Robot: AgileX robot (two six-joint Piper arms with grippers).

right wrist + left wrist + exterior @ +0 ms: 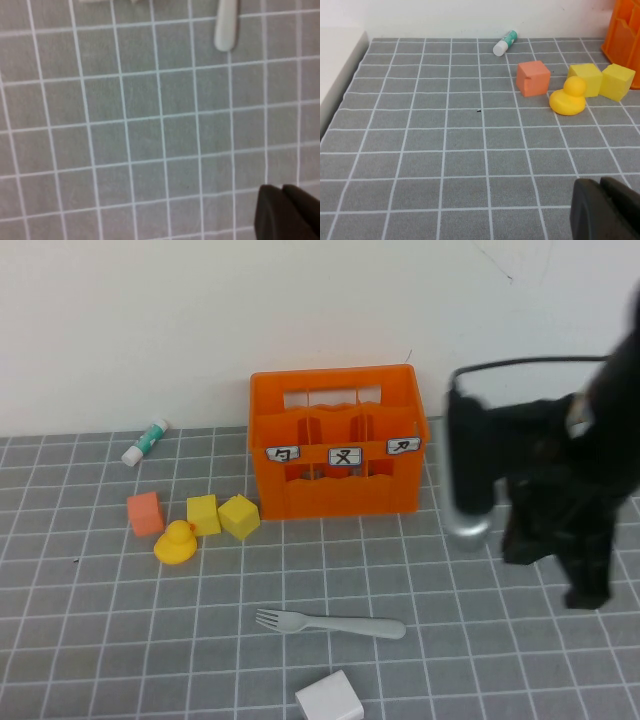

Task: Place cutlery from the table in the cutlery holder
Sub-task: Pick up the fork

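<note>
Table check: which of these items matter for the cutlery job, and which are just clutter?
Job: fork flat on the table; orange cutlery holder; right gripper right of the holder; left gripper well above bare table.

Clutter: glue stick, orange cube, two yellow cubes, yellow duck, white block.

The right arm (560, 490) is matte black, with a silver cylindrical joint (467, 525) and a looping black cable (520, 363).

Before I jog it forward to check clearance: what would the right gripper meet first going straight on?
Probably the bare table top beneath it, though depth is unclear.
</note>
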